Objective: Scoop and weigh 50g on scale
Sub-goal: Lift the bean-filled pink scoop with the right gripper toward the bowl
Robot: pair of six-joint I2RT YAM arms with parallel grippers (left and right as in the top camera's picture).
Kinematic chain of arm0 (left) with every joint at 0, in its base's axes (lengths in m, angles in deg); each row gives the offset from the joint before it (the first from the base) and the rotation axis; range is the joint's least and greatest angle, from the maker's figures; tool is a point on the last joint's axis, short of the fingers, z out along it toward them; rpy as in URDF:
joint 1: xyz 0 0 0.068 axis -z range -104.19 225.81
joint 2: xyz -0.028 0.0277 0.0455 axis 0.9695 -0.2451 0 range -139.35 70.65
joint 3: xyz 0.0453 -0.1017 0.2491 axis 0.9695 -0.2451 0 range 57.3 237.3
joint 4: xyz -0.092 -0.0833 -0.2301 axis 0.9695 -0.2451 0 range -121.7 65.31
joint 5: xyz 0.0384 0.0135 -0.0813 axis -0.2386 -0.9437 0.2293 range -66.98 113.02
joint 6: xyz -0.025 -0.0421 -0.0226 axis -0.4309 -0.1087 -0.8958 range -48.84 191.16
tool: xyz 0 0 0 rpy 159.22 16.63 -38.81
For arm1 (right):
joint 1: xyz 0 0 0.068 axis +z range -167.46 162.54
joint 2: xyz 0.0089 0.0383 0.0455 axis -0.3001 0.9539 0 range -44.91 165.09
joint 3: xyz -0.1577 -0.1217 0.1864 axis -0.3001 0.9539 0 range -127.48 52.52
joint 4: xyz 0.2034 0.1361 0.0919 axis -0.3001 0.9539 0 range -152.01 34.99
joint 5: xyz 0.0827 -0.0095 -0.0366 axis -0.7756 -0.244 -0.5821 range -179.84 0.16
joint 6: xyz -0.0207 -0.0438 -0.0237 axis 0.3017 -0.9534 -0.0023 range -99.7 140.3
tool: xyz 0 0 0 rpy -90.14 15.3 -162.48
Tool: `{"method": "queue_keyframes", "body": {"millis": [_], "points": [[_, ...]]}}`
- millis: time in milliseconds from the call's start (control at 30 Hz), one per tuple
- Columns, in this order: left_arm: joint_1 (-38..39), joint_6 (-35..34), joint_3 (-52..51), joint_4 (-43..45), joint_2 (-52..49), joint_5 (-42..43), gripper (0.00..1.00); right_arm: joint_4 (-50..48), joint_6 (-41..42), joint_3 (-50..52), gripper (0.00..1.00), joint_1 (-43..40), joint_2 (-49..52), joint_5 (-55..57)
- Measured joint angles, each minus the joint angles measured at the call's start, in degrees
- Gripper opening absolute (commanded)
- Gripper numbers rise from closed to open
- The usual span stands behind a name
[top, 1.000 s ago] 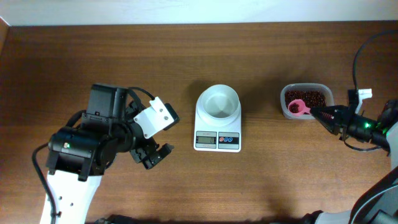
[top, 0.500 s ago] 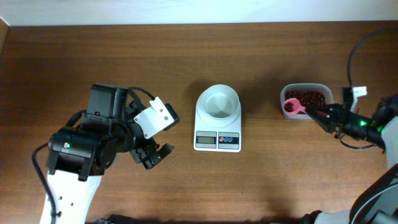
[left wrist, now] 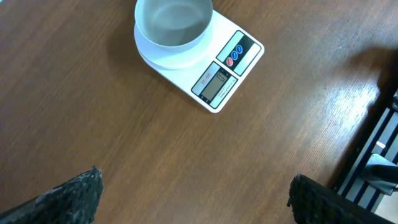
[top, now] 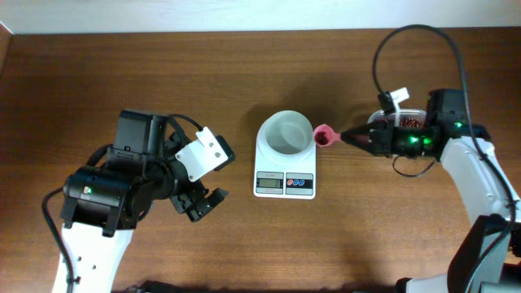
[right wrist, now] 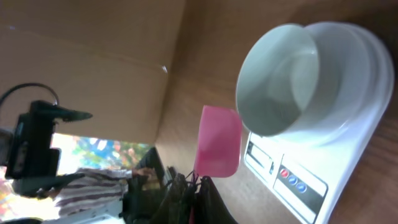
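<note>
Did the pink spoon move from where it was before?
Yes. The pink scoop, in the right hand, moved left. Before, it was far to the right of the scale; now it is right beside it.

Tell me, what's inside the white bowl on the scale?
Nothing yet: the bowl on the scale shows a bare white bottom. The pink scoop in the right pincer sits beside its rim; it holds dark beans.

Soft, even light; wrist views less clean.
Overhead is sharp, with faint shadows on the counter [top: 244,73]. The left wrist view shows a pale sheen on the wood at right and blurred fingertips [left wrist: 68,196]; the right wrist view is blown out lower left.
</note>
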Motion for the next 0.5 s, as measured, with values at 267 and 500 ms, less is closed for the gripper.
{"method": "queue_keyframes", "body": {"millis": [267, 500], "points": [[0.0, 0.0, 0.0, 0.0, 0.0, 0.0, 0.99, -12.6, 7.6, -0.1, 0.04, 7.1, 0.0, 9.2], [0.0, 0.0, 0.0, 0.0, 0.0, 0.0, 0.99, -19.5, 6.4, -0.1, 0.05, 12.6, 0.0, 21.6]]}}
